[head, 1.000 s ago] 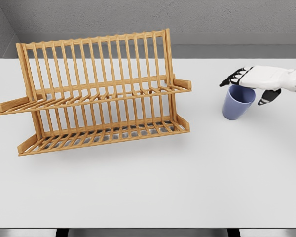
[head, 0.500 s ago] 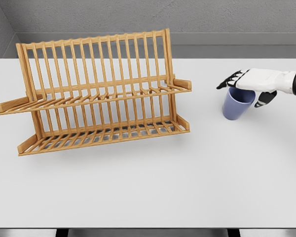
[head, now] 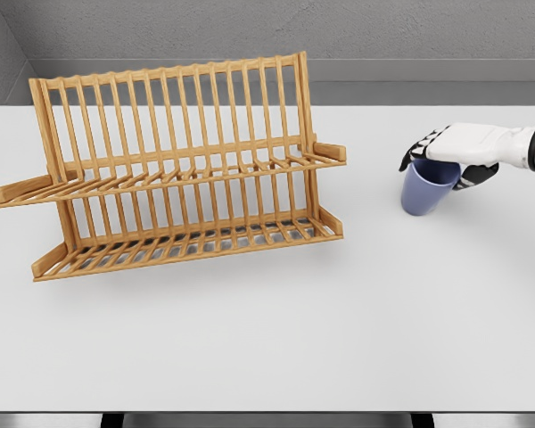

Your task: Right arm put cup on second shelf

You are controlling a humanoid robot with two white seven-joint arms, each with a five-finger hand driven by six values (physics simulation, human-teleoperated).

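Observation:
A blue cup (head: 425, 194) stands on the white table, right of the rack and tilted a little. My right hand (head: 442, 164) reaches in from the right edge and sits on the cup's rim. Its dark fingers (head: 415, 152) curl over the far left side of the rim and the thumb presses the right side. The wooden two-tier dish rack (head: 174, 178) stands at the left. Its upper shelf (head: 205, 171) and lower shelf (head: 196, 242) hold nothing. The left arm is out of view.
The white table (head: 294, 339) runs from edge to edge, with its front edge near the bottom of the picture. A grey wall stands behind the rack. A gap of bare table lies between the rack's right end and the cup.
The right hand's fingers and thumb, spread above the cup a second ago, have closed in around its rim. The cup has tilted slightly and shifted a touch left.

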